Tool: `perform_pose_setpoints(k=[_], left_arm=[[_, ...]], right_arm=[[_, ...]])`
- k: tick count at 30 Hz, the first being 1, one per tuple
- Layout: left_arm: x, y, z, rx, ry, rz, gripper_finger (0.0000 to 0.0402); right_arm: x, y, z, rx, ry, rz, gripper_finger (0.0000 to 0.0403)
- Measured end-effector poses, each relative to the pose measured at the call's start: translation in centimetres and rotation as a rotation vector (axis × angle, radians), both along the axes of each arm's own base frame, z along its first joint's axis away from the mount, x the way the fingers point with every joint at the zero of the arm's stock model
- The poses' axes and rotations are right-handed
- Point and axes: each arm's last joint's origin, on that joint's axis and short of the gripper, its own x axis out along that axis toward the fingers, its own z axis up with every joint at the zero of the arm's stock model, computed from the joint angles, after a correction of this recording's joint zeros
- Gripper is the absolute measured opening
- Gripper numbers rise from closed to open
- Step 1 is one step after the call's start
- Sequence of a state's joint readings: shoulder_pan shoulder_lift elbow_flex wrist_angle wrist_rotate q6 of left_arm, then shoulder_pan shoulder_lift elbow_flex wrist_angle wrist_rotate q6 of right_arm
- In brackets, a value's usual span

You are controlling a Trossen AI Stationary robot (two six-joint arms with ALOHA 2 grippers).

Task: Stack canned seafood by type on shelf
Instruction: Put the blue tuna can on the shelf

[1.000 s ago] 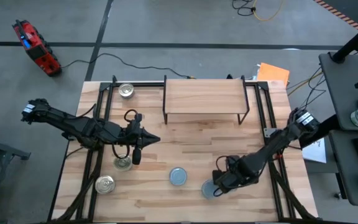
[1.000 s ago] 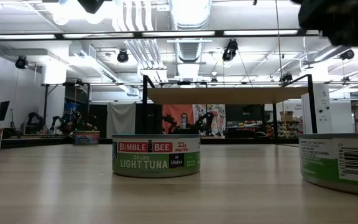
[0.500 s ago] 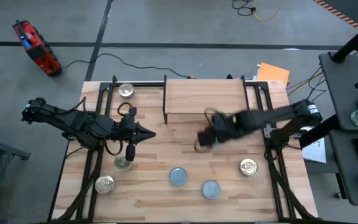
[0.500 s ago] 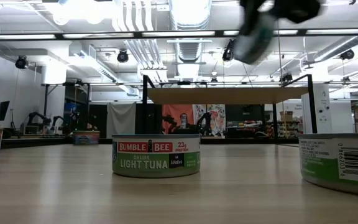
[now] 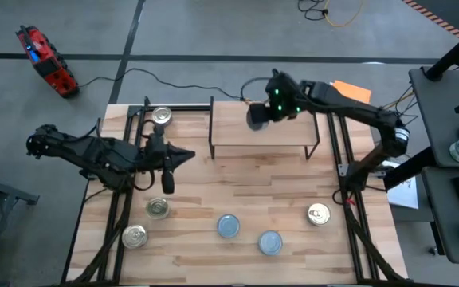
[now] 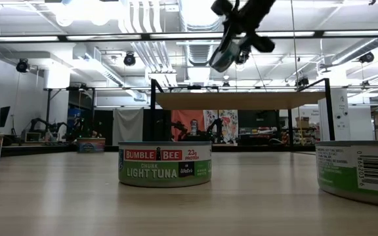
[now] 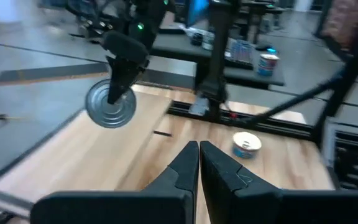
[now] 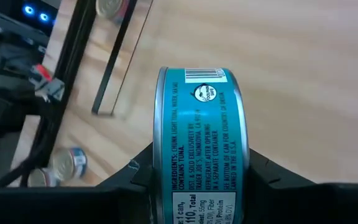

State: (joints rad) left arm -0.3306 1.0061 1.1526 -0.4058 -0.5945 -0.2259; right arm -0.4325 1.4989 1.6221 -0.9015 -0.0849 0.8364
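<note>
My right gripper (image 5: pixel 263 113) is shut on a teal-labelled tin (image 8: pixel 201 149), high above the left half of the small wood-topped shelf (image 5: pixel 281 126). In the low view the tin (image 6: pixel 223 56) hangs well above the shelf's plank (image 6: pixel 241 99). My left gripper (image 5: pixel 188 156) is shut and empty above the table, left of the shelf. Two pale blue-topped tins (image 5: pixel 228 226) (image 5: pixel 270 242) stand near the front edge. Silver-topped tins stand at the front left (image 5: pixel 158 209) (image 5: pixel 135 236), right (image 5: pixel 319 214) and far left (image 5: pixel 162 116). My right gripper pinches the tin between its two fingers (image 8: pixel 135 180), one on each flat end (image 7: pixel 107 113). The tin's curved label wall (image 8: pixel 204 124) faces the wrist camera. The tin is turned on edge and tilted, lifted clear above the shelf.
The shelf stands on thin black legs (image 5: pixel 211 135) at the table's far middle. A Bumble Bee tuna tin (image 6: pixel 165 164) stands mid-table in the low view, with another tin (image 6: pixel 359 172) close at the right. Black frame rails (image 5: pixel 126 159) run along both table sides.
My right gripper has risen from the table's near right and swung toward the far edge with the teal tin, lifting it clear to a place above the shelf. A silver-topped tin at the right has come into sight. My left gripper has drifted toward the far edge, still shut.
</note>
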Motion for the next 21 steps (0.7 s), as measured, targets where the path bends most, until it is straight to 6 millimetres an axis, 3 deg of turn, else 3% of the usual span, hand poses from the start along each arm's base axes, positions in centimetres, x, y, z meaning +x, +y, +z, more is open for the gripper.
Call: perform_pose_setpoints(k=[8, 21], left_arm=[[-0.3, 0.5, 0.5, 0.041, -0.019, 0.147, 0.0], [-0.3, 0.8, 0.6, 0.051, -0.024, 0.211, 0.0]], right_arm=[[0.6, -4.1, -2.8, 0.017, 0.057, 0.027, 0.0121], [1.3, -5.6, -4.9, 0.071, 0.086, 0.055, 0.0123]])
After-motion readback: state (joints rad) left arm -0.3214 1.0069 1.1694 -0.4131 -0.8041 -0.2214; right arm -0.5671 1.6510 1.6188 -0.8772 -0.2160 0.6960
